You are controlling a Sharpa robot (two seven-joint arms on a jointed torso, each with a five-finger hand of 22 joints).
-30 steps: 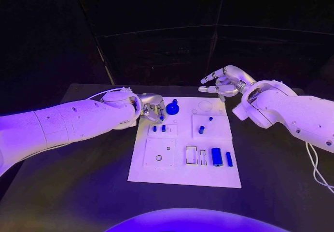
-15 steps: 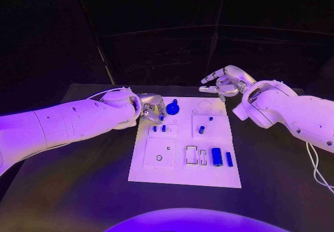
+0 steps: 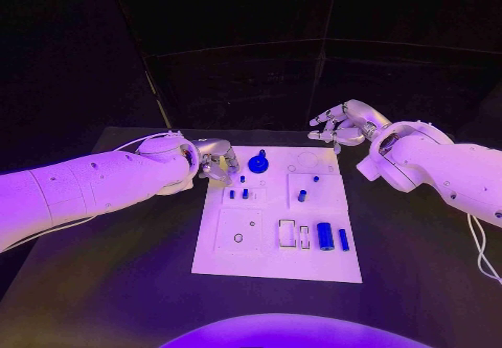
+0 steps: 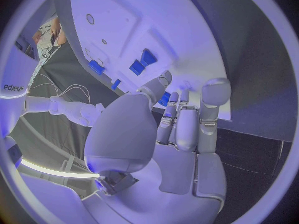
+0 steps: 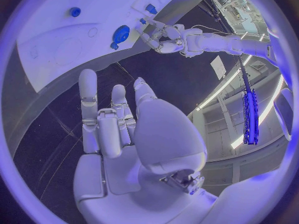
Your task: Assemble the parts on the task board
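Observation:
The white task board lies in the middle of the table. My left hand hovers at its far left corner, fingers loosely bent and holding nothing; the left wrist view shows those fingers over the board's edge. A small blue peg stands on the board just beside that hand, apart from it. A round blue knob sits next to it. My right hand hangs above the far right corner with its fingers spread and empty.
Two short blue pegs stand in the left plate, and two more blue pieces in the right one. A blue cylinder and a slim blue bar lie near several empty slots. Black table surrounds the board.
My left hand has drawn back to the left, off the small blue peg, which stays standing on the board. My right hand has shifted slightly to the right.

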